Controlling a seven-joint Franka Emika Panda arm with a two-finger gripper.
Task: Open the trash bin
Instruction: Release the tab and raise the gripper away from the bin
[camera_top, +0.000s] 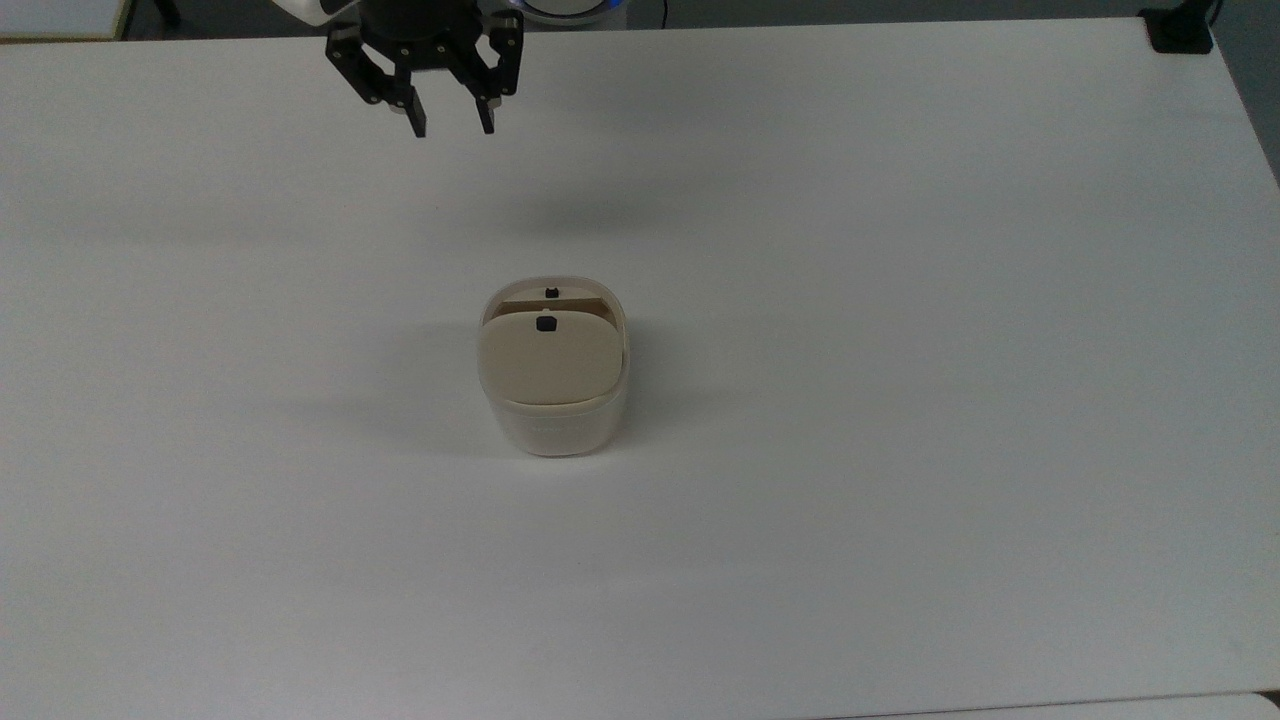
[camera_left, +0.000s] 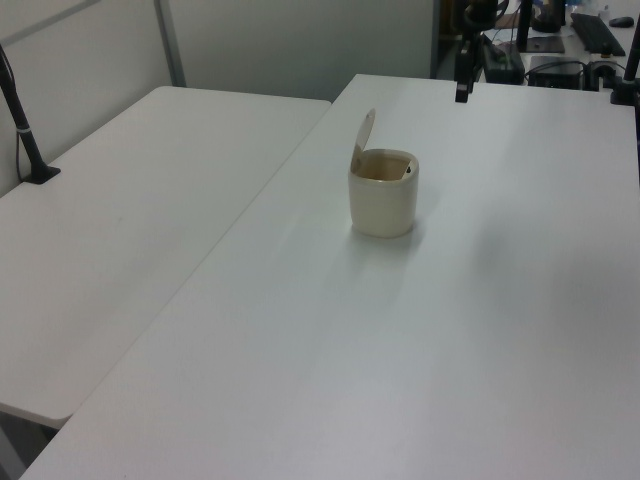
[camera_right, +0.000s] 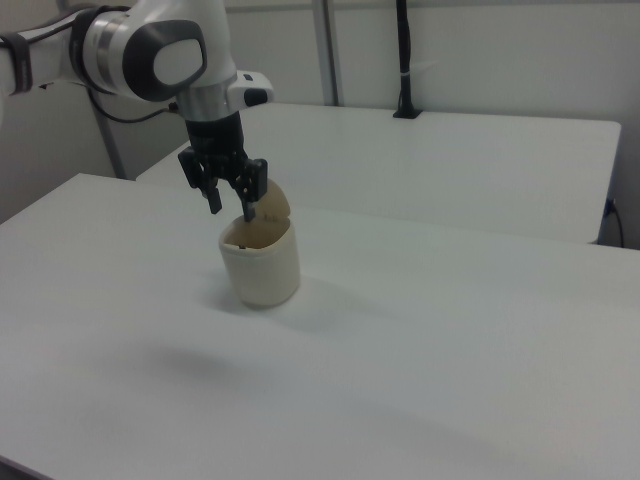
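Observation:
The cream-white trash bin (camera_top: 553, 425) stands near the middle of the white table (camera_top: 900, 400). Its beige lid (camera_top: 547, 360) is swung up, and the black button (camera_top: 546, 324) shows on it. The left view has the bin (camera_left: 383, 198) with its lid (camera_left: 362, 135) upright on the left view's left side, and the hollow inside is exposed. My gripper (camera_top: 452, 125) hangs open and holds nothing, high above the table and far back from the bin. In the right view the gripper (camera_right: 232, 207) hovers over the bin (camera_right: 262, 268), in front of the raised lid (camera_right: 274, 203).
A black clamp (camera_top: 1180, 30) sits at the table's far right corner in the top view. A second white table (camera_left: 130, 200) adjoins on the left view's left, with a black post (camera_left: 22, 125) on it. Desk equipment (camera_left: 570, 40) stands behind.

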